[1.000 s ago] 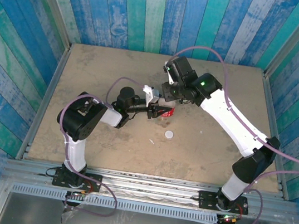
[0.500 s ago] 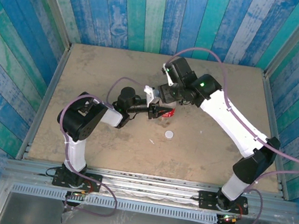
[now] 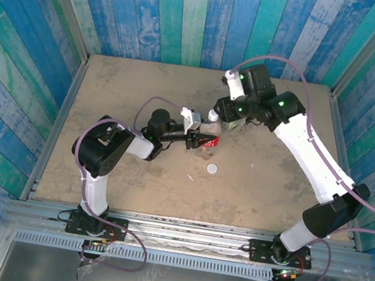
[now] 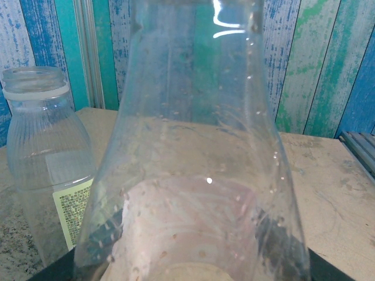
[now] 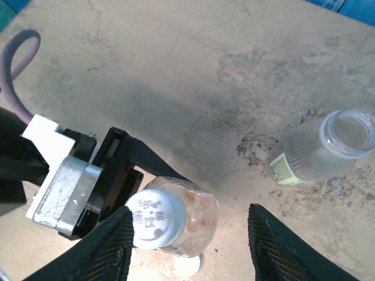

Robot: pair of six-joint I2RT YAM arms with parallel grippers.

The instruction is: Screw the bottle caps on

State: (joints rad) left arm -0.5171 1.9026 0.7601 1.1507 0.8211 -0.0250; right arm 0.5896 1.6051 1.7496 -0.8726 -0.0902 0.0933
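Sandy table [image 3: 124, 89]: my left fingers [image 5: 149, 161] clamp the capped red-label bottle [image 5: 196, 213]; right fingers [image 5: 111, 249] hang wide above. Half done, I judge; second bottle [image 5: 319, 149] open, its cap [image 3: 212, 167] loose.

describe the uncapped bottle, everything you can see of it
The uncapped bottle is clear, ribbed plastic with a wide open mouth, a white collar ring below the neck's rim, and a pale green-and-white printed label low on its side. It looks empty. It stands upright on the stained table, apart from the capped bottle held nearby. Only the table touches it.
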